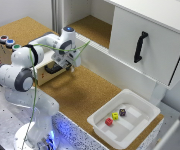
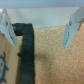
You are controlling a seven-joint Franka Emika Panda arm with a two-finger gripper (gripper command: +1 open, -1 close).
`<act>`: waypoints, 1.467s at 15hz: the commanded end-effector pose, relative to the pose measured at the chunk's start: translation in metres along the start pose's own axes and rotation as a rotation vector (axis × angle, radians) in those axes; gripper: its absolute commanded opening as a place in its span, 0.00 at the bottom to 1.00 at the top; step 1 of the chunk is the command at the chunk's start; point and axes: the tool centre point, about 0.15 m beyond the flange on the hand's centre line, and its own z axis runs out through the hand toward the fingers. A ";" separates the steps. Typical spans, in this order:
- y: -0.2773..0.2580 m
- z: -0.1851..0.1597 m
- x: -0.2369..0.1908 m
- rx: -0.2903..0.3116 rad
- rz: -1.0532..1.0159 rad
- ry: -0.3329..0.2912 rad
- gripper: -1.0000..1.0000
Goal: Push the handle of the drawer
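Closest to the wrist camera, two pale fingers [image 2: 6,27] of the gripper [image 2: 39,29] stand well apart — the pincer is released, with only the black handle and cork surface between them. One finger sits just over the black handle [image 2: 25,50], which runs along the edge of the light-wood drawer [image 2: 6,62]; whether it touches the bar cannot be told. From the exterior view, the gripper [image 1: 69,64] hangs at the front of the small wooden drawer [image 1: 42,70], whose handle [image 1: 51,69] shows dark just beside it, toward the exterior view's left. On top of that unit sit round red [image 1: 3,38], blue [image 1: 10,43] and green [image 1: 16,47] buttons. Farther off — toward the exterior view's right — a white cabinet [image 1: 140,40] carries a long black vertical handle [image 1: 140,46], and a white tray [image 1: 147,107] on the cork holds three small coloured dice [image 1: 115,116].
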 end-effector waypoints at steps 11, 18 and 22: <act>-0.001 0.088 -0.004 0.006 0.080 -0.074 0.00; -0.018 0.090 0.014 0.012 -0.020 -0.084 0.00; -0.030 0.100 0.017 0.007 -0.084 -0.110 0.00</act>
